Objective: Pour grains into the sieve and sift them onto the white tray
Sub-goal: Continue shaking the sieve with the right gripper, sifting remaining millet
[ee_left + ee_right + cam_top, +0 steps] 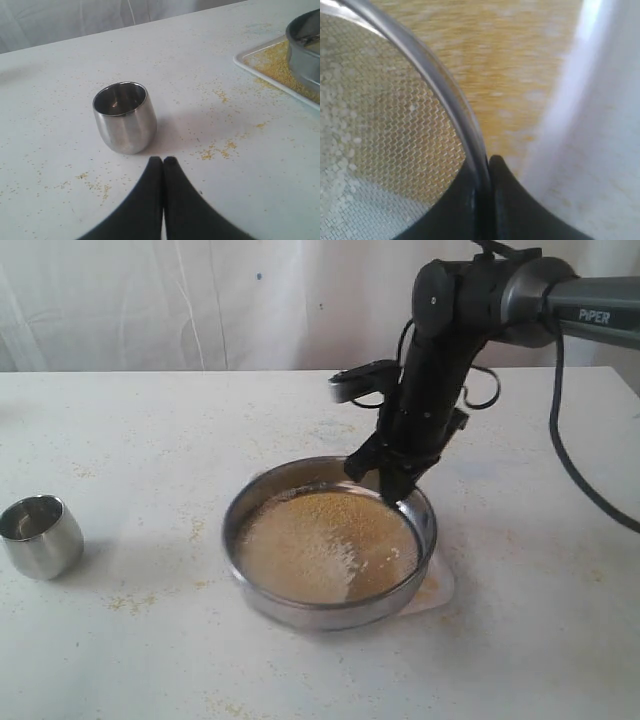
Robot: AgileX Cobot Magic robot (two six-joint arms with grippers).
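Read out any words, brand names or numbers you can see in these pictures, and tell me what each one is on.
"PIPER": white letters on the grey upper section of the right arm, seen in the exterior view.
Nothing else can be read: the cup, the sieve and the tray show no lettering.

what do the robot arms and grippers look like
The right arm is black and dark grey with rounded joints, white PIPER lettering on one link and a black cable hanging beside it. The left fingers and right fingers are smooth, black and taper to rounded tips.
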